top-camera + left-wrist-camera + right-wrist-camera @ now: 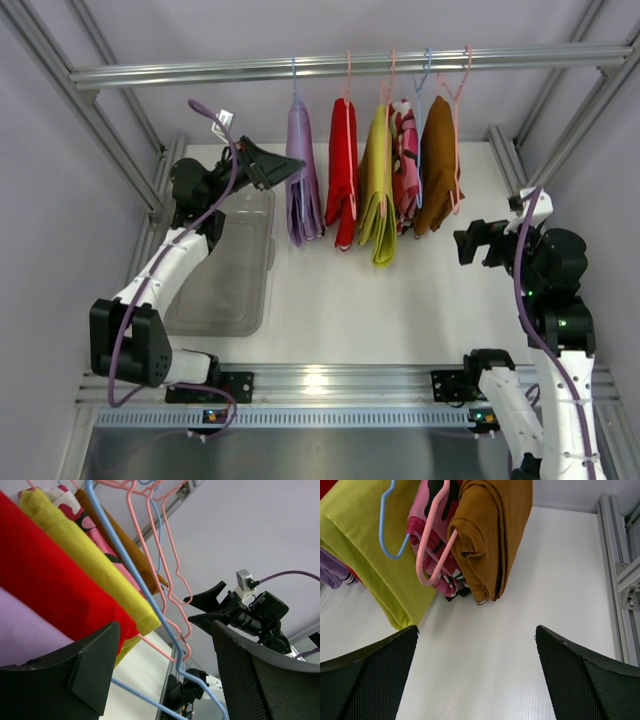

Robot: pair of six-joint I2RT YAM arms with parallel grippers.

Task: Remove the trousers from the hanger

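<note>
While five garments hang side by side from a metal rail (350,65) over the white bench (400,310), the left tool (285,170) is held with its fingers apart just beside the lilac trousers (300,190), the leftmost item on the rail. Whether the cloth is touched cannot be told. In the left wrist view the wire of a blue hanger (131,567) is seen crossing the gap between the fingers, and nothing is clamped. The red trousers (342,170) are hung next to the lilac pair and the yellow-green trousers (378,195) next to those, followed by a pink patterned garment (406,160) and a brown garment (437,165). The right tool (468,245) is held spread, with nothing gripped, near the brown garment but apart from it. A clear plastic bin (235,290) is set on the bench beneath the left arm.
</note>
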